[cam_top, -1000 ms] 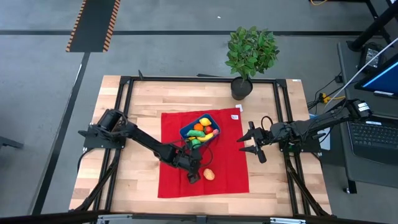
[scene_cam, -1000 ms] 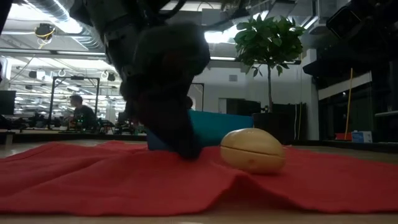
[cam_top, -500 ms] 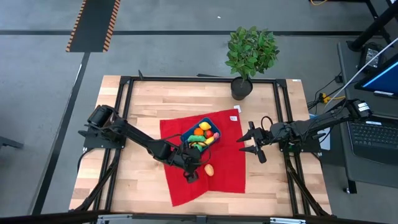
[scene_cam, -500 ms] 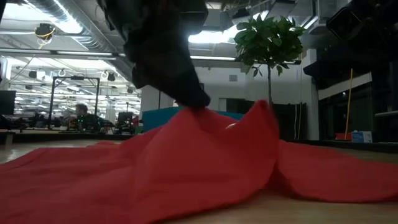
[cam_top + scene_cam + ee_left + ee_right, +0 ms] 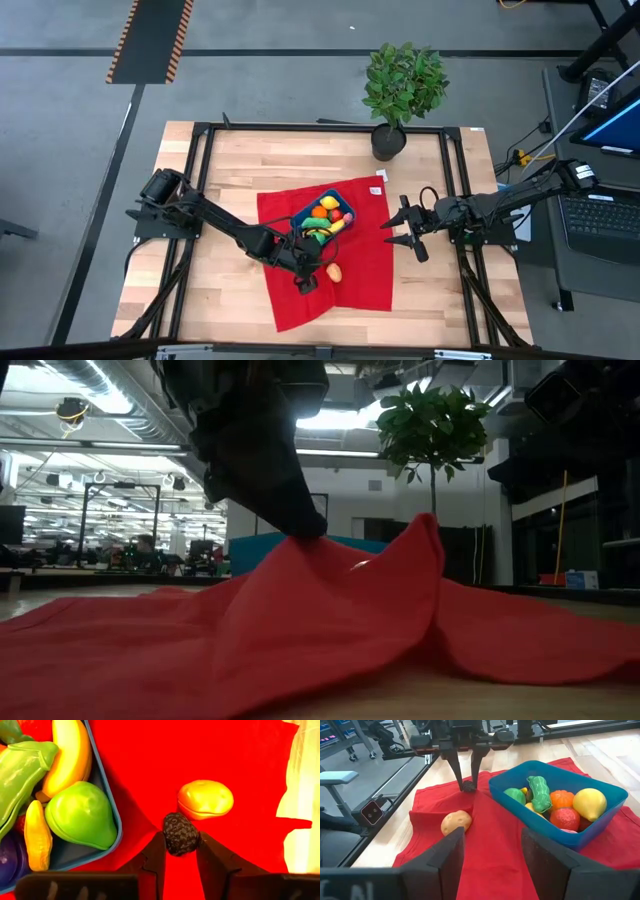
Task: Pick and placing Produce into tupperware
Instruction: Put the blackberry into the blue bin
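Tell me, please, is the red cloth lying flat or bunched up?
Bunched up. The cloth rises in a ridge where the left gripper, shut on a dark berry, pinches it.

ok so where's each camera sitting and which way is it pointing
High view: above the table, looking straight down; both arms show, left gripper on the red cloth.
Low view: table height, looking across bunched cloth; one dark arm hangs in.
Left wrist view: looks down past its own fingers, shut on a dark berry, beside the potato and tupperware.
Right wrist view: looks across the table past its open right gripper.
Both wrist views share potato and tupperware.
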Controlling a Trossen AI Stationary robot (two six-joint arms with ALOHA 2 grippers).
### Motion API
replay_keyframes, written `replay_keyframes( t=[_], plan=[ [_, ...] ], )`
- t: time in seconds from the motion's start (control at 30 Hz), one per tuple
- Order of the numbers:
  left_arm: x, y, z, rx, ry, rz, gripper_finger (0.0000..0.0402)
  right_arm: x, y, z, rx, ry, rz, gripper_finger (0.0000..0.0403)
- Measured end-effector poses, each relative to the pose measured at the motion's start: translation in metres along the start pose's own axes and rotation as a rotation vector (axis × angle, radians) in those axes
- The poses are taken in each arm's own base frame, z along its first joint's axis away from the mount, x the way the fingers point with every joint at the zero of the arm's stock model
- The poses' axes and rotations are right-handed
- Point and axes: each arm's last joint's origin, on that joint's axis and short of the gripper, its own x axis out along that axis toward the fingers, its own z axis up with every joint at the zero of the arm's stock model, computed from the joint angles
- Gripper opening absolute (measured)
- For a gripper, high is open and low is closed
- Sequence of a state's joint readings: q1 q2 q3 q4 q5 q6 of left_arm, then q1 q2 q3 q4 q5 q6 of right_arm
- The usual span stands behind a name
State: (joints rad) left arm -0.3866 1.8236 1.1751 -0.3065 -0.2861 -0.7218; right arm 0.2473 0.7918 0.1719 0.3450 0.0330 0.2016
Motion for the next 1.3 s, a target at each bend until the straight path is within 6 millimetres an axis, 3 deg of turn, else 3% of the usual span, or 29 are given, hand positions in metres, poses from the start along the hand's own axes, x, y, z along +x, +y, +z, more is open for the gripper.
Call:
replay_keyframes(
  t=[0.6,0.87,1.03,1.3],
  plan=[
    [-0.002,-0.004,-0.016,0.079,0.105,0.012,0.0142,0.000,0.000,0.000,0.000,0.000,0.000,0.0196],
    [0.000,0.004,-0.038,0.148,0.241,0.118,0.0142,0.000,0.000,0.000,0.000,0.003,-0.001,0.0196],
    [0.005,0.015,-0.064,0.152,0.314,0.143,0.0132,0.000,0.000,-0.001,0.003,0.007,-0.002,0.0196],
    [0.005,0.028,-0.093,0.096,0.324,0.189,0.0114,0.000,0.000,-0.001,0.003,0.007,-0.002,0.0196]
  ],
)
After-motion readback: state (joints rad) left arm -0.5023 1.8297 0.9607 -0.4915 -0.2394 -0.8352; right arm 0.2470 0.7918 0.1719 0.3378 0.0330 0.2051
